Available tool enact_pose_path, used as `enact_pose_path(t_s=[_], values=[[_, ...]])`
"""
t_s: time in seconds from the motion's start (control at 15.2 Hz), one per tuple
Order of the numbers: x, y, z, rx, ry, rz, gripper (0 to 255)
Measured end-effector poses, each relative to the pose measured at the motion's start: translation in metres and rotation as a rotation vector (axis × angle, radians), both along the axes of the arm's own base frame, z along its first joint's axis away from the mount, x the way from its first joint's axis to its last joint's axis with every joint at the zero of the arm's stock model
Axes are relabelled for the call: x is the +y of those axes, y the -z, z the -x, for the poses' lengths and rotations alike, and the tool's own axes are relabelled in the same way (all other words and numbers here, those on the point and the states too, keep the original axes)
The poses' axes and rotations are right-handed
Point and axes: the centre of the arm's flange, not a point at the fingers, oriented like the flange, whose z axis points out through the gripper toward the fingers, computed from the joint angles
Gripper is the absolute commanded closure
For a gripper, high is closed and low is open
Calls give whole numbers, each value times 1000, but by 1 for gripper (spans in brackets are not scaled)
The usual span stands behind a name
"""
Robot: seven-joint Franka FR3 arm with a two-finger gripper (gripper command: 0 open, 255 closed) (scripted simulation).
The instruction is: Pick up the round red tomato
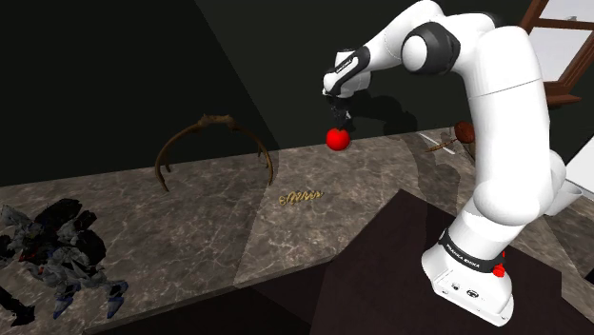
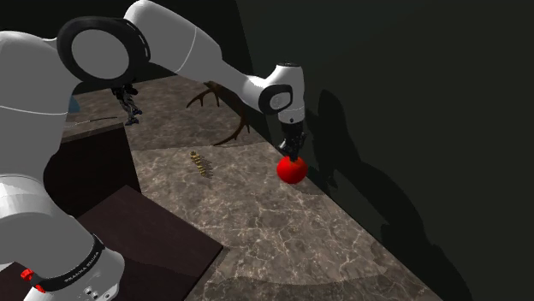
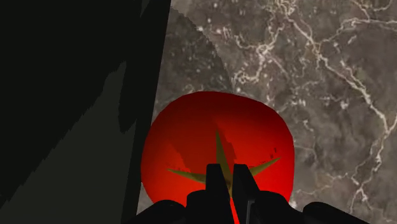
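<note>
Red tomato (image 1: 336, 140) at the table's (image 1: 219, 224) rear edge beside the dark wall (image 1: 95, 76), end effector (image 3: 227, 170) pinched nearly shut on its green crown; thin hold, so best lift straight and slow, no swing.

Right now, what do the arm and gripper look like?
White Franka arm with rounded links and dark joints. A black band with white lettering rings its base, with a red button beside it. All-black gripper with two slim fingers.
</note>
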Motion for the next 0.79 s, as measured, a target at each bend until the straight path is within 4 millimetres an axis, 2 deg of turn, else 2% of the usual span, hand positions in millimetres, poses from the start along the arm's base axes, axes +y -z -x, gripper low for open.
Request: enact_pose_path(t_s=[0.79], values=[[1, -63, 0, 0, 0, 0, 255]])
